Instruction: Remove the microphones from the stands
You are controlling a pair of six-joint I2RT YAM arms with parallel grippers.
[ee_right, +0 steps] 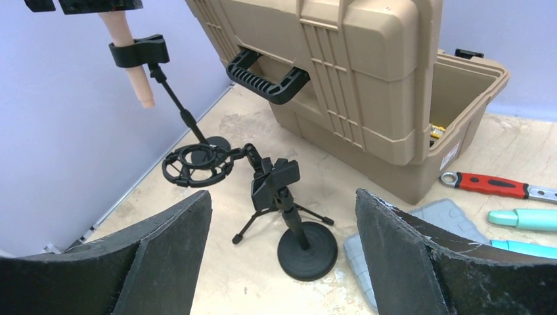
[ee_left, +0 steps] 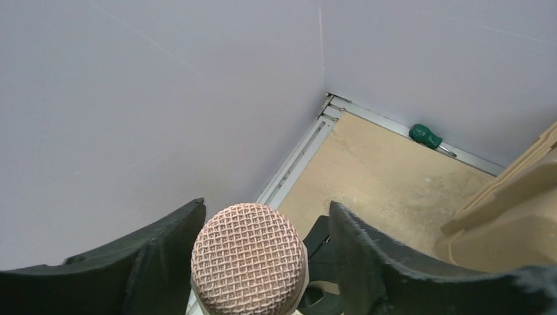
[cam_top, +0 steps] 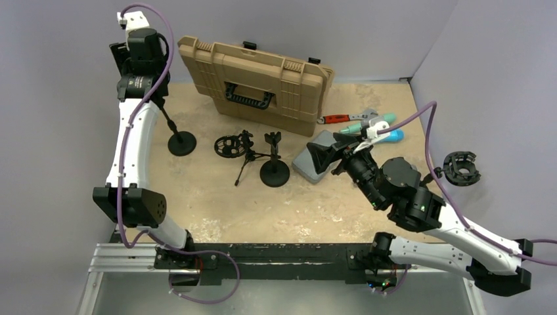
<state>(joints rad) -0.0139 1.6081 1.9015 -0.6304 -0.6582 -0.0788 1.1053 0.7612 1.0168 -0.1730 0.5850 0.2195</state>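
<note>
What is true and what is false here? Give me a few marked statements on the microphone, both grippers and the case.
1. The microphone sits in the stand's clip. True.
2. The right gripper holds the microphone. False: it is open and empty, well away from it.
3. The left gripper straddles the microphone's mesh head. True; a gap shows on one side.
4. The tan case is shut. False: its lid stands raised.

Two white-shelled arms with black joints
On left arm and right arm alike, a looping purple cable; black, rough-edged finger pads.
</note>
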